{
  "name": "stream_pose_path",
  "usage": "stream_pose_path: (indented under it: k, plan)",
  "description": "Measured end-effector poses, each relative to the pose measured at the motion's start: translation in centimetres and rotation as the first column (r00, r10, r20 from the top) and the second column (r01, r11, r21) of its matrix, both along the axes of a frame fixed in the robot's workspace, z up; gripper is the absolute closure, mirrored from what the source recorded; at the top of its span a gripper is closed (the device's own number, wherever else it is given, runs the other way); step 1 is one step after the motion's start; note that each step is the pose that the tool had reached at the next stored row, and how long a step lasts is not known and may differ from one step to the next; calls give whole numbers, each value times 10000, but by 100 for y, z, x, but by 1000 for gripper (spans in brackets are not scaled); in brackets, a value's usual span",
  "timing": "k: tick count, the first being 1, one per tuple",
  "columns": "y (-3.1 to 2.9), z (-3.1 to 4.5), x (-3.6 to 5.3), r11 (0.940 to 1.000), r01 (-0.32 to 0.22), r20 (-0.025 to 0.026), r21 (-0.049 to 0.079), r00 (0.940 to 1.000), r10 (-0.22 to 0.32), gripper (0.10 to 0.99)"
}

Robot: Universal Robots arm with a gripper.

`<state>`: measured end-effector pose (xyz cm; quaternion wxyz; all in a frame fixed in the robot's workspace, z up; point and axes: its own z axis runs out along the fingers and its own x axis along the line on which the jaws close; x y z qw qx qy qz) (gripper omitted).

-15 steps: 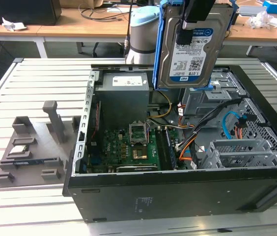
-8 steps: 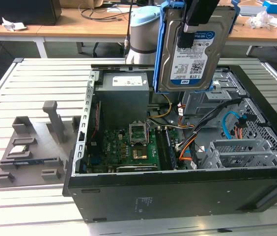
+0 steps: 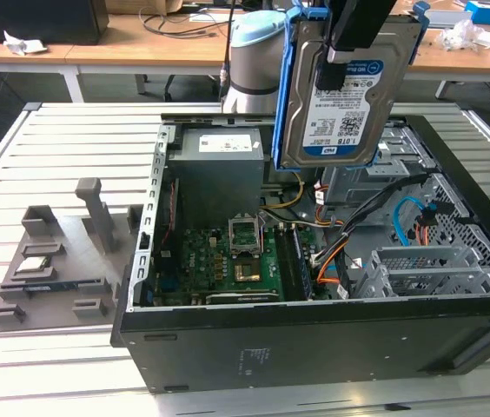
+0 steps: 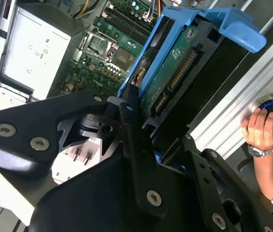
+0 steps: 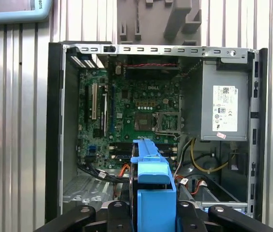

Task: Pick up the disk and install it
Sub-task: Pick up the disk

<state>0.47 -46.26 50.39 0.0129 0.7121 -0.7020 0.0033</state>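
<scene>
**Exterior view, read from its left to its right.** At 9 o'clock of the frame a grey fixture plate (image 3: 76, 256) lies on the slatted table (image 3: 54, 139), with a small square chip (image 3: 36, 264) seated in it (no part of this task). At centre the open computer case (image 3: 314, 352) lies on its side. The power supply (image 3: 219, 165) sits at its 11 o'clock, and the motherboard (image 3: 210, 261) at its 8 o'clock carries the CPU socket (image 3: 247, 271).

At 1 o'clock of the frame my gripper (image 3: 336, 65) holds the disk (image 3: 345, 117) in the air above the case. My fingers are pinched on its broad faces, one lying down the labelled side, and the blue caddy frame (image 3: 290, 95) runs along its edge.

**Relation that matters.** The disk hangs from my gripper toward 6 o'clock, its long axis near upright and leaning slightly. The silver drive cages (image 3: 419, 269) lie toward 5 o'clock from it, well apart. I judge the disk picked up and not yet installed.

**Second wrist view.** The disk's green circuit-board side (image 4: 175, 63) faces the camera, with one of my fingers (image 4: 132, 130) pressed against it. A person's hand (image 4: 260, 128) rests on a round knob (image 4: 272, 106) beside the table.

**First wrist view.** The disk is seen edge-on over the open case.
</scene>
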Motion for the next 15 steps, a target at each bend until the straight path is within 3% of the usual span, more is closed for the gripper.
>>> stream_pose_path:
  k: [11, 15]
  plan:
    - [-233, -14, 0, 10000, 0, 0, -3, 10000, 0, 725]
    - [-289, -16, 0, 10000, 0, 0, -5, 10000, 0, 725]
